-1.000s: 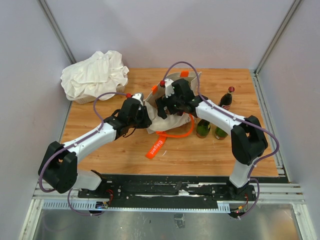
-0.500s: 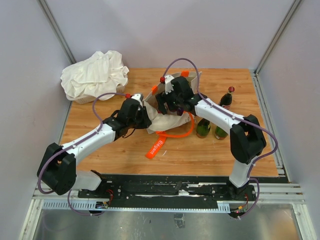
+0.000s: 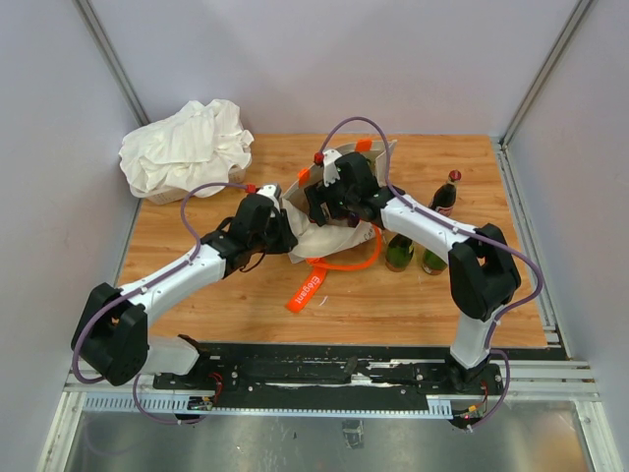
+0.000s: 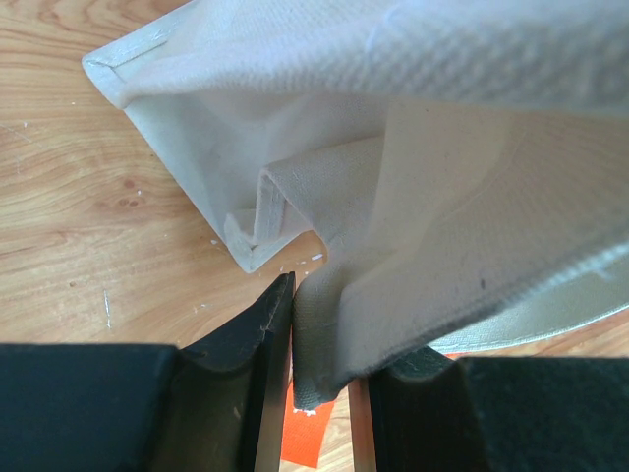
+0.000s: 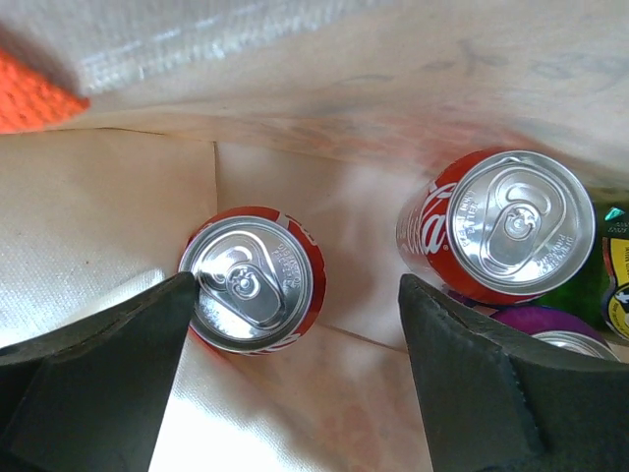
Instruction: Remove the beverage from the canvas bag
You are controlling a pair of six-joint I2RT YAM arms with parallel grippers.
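The beige canvas bag (image 3: 319, 236) stands mid-table with orange handles and a long orange strap (image 3: 308, 291). My left gripper (image 3: 287, 228) is shut on a fold of the bag's canvas (image 4: 324, 364) at its left edge. My right gripper (image 3: 329, 202) is open inside the bag's mouth. In the right wrist view, two red cola cans stand upright in the bag: one (image 5: 253, 278) by my left finger, the other (image 5: 499, 236) beyond my right finger. My right gripper (image 5: 295, 344) hovers above them, holding nothing. A purple can top (image 5: 550, 334) and a green label show at the right edge.
A white cloth bundle (image 3: 187, 146) lies at the back left. Two green bottles (image 3: 400, 252) stand right of the bag, and a dark bottle with a red cap (image 3: 445, 194) stands behind them. Walls close in the table on three sides.
My right gripper has shifted slightly toward the back and further into the bag's mouth. My left gripper keeps its hold on the bag's edge.
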